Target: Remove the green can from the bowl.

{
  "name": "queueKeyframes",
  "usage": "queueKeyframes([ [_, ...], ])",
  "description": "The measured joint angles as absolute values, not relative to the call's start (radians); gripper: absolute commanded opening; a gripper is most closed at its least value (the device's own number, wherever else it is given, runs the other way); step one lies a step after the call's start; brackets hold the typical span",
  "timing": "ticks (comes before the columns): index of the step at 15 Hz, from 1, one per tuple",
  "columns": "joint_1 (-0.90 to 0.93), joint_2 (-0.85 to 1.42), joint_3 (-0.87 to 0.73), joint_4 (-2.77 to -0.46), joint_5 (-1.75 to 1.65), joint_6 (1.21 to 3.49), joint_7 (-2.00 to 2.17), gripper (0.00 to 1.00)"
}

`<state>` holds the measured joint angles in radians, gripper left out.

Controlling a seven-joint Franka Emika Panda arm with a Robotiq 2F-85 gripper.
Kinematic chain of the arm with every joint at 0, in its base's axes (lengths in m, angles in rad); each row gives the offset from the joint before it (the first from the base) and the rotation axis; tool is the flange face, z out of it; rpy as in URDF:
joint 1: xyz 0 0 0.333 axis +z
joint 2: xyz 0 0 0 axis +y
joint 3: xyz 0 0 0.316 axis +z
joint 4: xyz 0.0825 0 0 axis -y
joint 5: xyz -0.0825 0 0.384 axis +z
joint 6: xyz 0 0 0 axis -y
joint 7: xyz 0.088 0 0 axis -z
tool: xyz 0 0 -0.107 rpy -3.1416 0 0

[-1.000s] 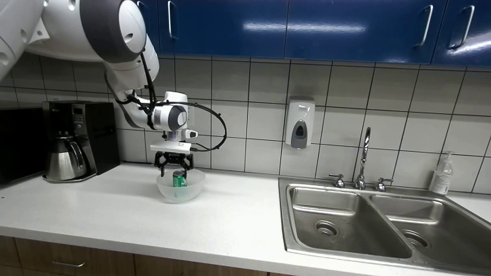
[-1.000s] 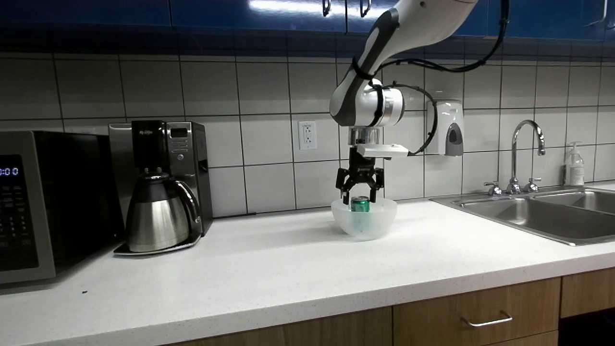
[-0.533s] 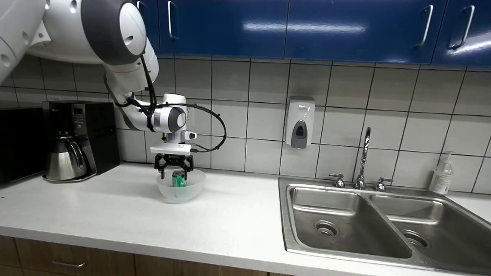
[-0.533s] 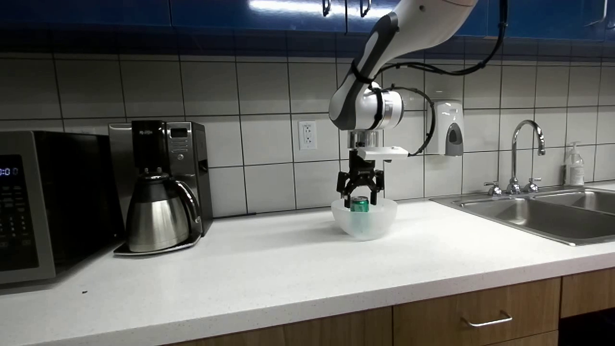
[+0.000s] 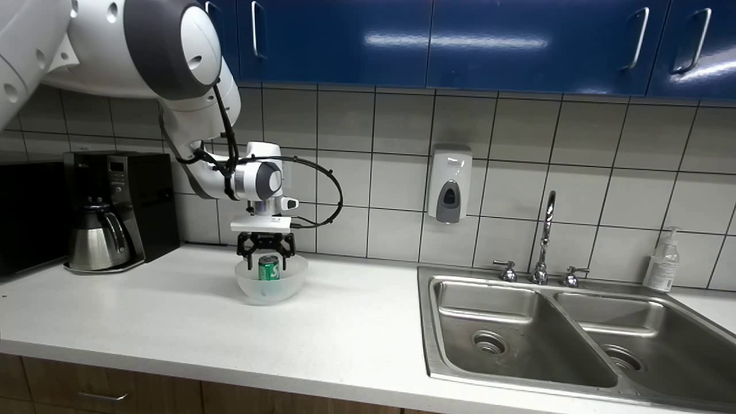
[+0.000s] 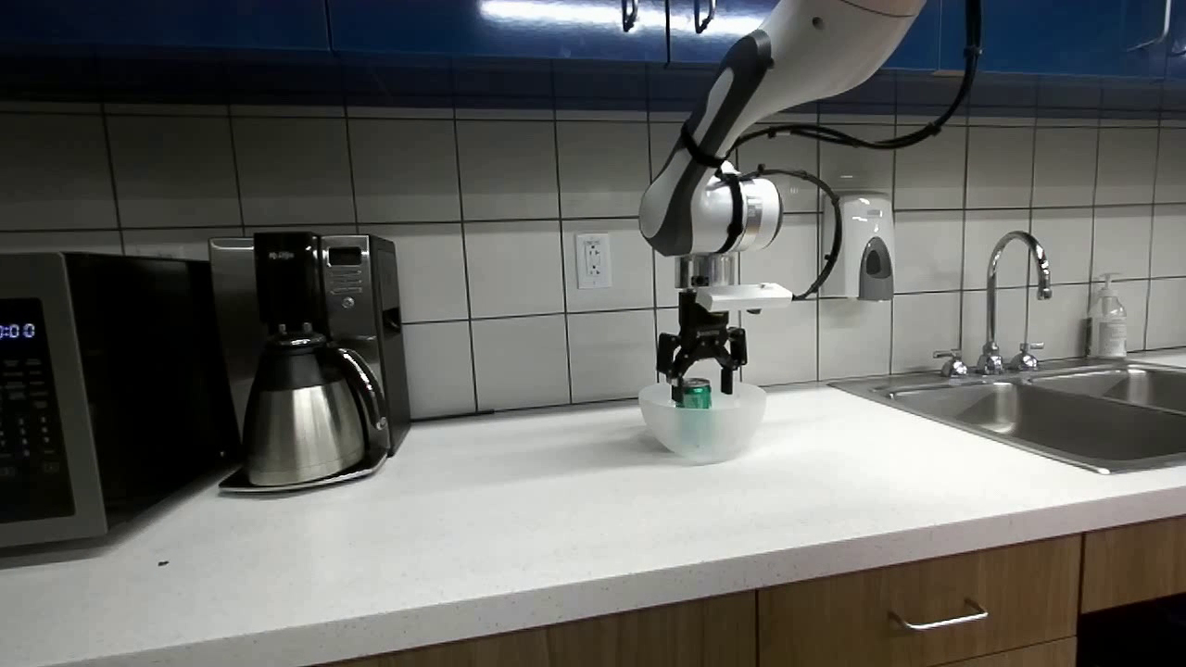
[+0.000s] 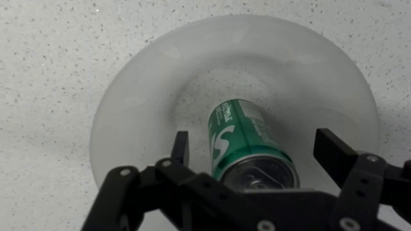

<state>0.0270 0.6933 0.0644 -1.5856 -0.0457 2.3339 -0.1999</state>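
Counter [image 5: 172, 322] with bowl [image 6: 732, 432], 2-basin sink [image 5: 583, 333]

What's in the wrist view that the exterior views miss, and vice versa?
Only the wrist view shows readable white RECYCLE lettering on the green cylindrical can. Only the exterior views show the steel double sink and the white wall soap dispenser. All views share the can inside the translucent whitish round bowl, and the open black two-fingered end effector.
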Motion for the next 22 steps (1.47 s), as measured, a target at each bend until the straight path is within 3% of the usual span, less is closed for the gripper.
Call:
queueKeyframes([
  [22,0.024,0.768,0.054,-1.517,-0.046,2.362,-0.200,1.00],
])
